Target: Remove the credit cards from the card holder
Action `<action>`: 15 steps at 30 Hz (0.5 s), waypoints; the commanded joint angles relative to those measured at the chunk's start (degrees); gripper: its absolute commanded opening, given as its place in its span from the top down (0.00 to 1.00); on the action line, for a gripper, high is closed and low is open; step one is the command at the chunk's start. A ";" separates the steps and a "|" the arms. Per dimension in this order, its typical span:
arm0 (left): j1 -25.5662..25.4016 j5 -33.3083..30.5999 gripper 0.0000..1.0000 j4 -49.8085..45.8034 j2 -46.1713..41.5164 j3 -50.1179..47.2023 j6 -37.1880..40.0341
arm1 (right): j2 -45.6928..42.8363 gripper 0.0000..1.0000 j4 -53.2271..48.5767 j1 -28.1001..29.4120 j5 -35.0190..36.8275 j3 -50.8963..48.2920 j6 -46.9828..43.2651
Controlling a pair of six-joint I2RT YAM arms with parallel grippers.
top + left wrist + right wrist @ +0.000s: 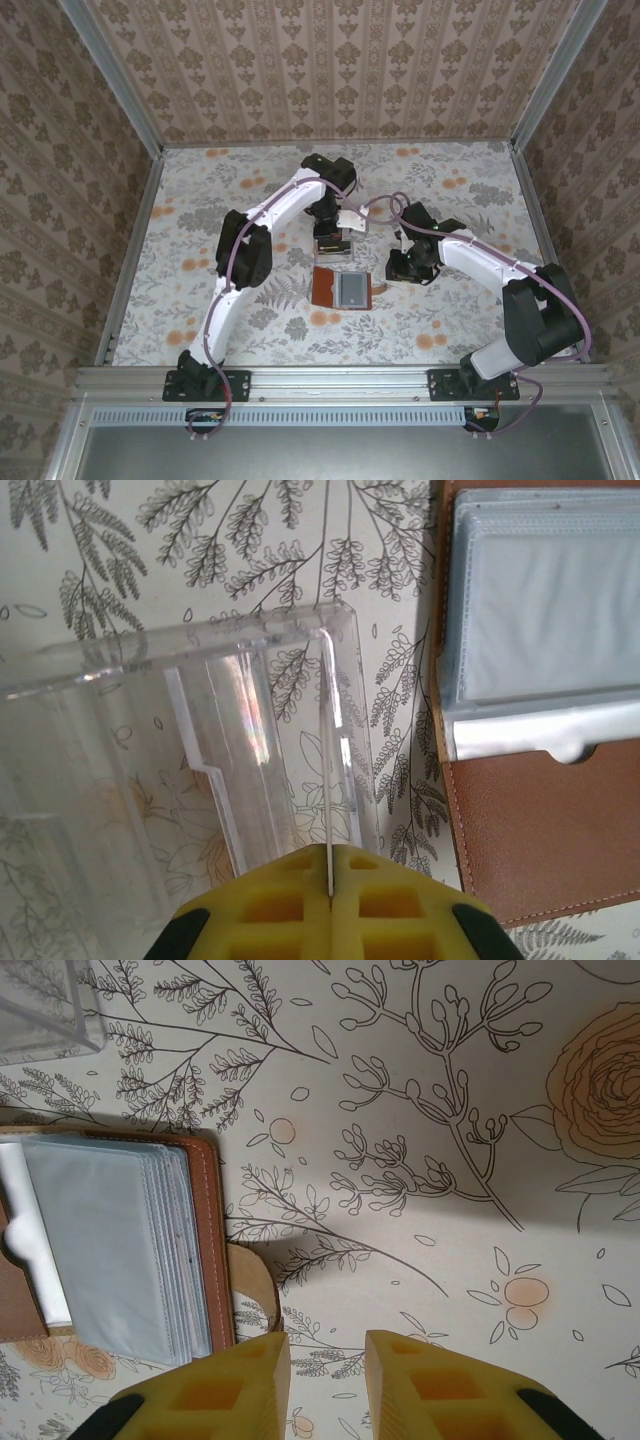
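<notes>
The card holder (pixel 325 288) lies open on the flowered table, brown leather with grey sleeves (pixel 550 610). My left gripper (pixel 328 875) is shut on a thin credit card (pixel 327 780), seen edge-on as a pale line. It holds the card upright over the clear plastic tray (pixel 200 730), just behind the card holder (pixel 540 830). In the top view this left gripper (pixel 330 238) sits just behind the holder. My right gripper (pixel 325 1360) is open with nothing between its fingers, hovering beside the holder's strap tab (pixel 252 1278) at the holder's right edge (pixel 208 1240).
A corner of the clear tray (pixel 40 1010) lies beyond the holder in the right wrist view. Patterned walls (pixel 330 60) enclose the table on three sides. Bare tabletop (pixel 470 190) stretches to the right of the right gripper (pixel 410 265).
</notes>
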 commanded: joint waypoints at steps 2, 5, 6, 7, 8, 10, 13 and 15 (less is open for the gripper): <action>-0.78 0.46 1.00 -2.41 0.95 1.52 7.81 | 0.31 0.72 -1.01 -0.25 -0.27 1.06 -0.97; -0.77 1.44 1.00 -3.63 1.82 3.25 7.76 | 0.23 0.72 -1.01 -0.31 -0.14 1.02 -0.97; -0.69 1.47 1.00 -4.25 2.30 4.23 7.11 | 0.30 0.72 -0.97 -0.30 -0.11 0.88 -0.98; -0.69 1.34 0.97 -4.83 2.91 5.30 6.35 | 0.26 0.72 -0.96 -0.31 -0.17 0.87 -0.99; -0.60 1.28 0.94 -5.35 3.31 6.09 5.45 | 0.29 0.72 -0.97 -0.29 -0.19 0.89 -0.95; -0.36 1.53 0.86 -6.30 3.83 7.10 4.23 | 0.24 0.72 -0.81 -0.32 -0.20 0.82 -0.90; -0.23 2.23 0.78 -6.93 3.79 7.11 3.04 | 0.28 0.72 -0.80 -0.28 -0.31 0.72 -0.89; -0.06 2.17 0.77 -6.98 3.68 7.12 2.09 | 0.22 0.72 -0.86 -0.31 -0.33 0.66 -0.99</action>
